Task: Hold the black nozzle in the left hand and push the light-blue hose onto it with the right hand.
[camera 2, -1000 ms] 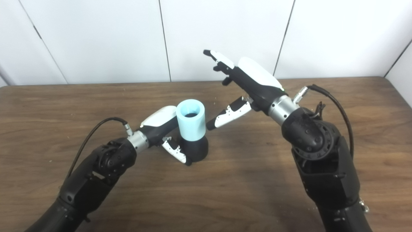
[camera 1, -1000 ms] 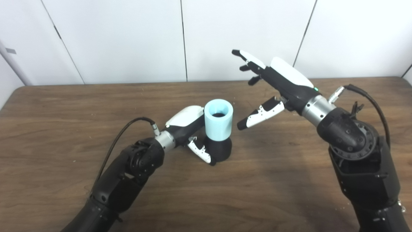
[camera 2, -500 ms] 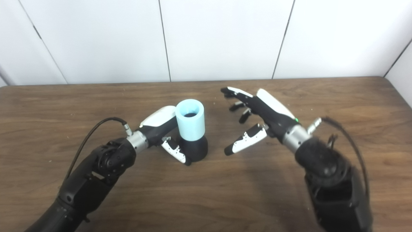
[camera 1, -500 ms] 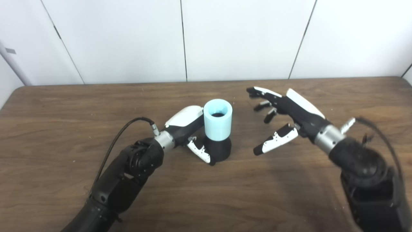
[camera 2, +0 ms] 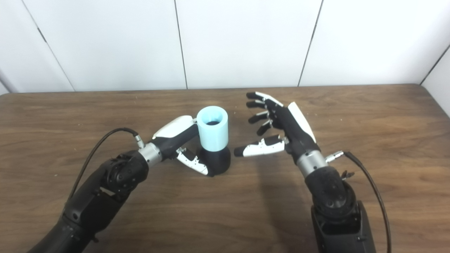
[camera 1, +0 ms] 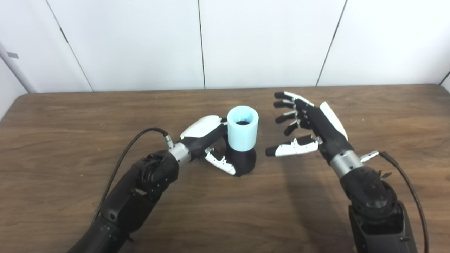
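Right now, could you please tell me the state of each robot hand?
Left robot hand: opening around the black nozzle, which carries the blue hose.
Right robot hand: open, holding nothing.

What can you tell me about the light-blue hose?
The hose is a short, wide, pale-blue tube, matte and plastic-looking. It stands upright with its open end up, dark inside, and its lower end sits on the black nozzle. The left hand is wrapped around the nozzle beside it; the right hand is open, not touching.
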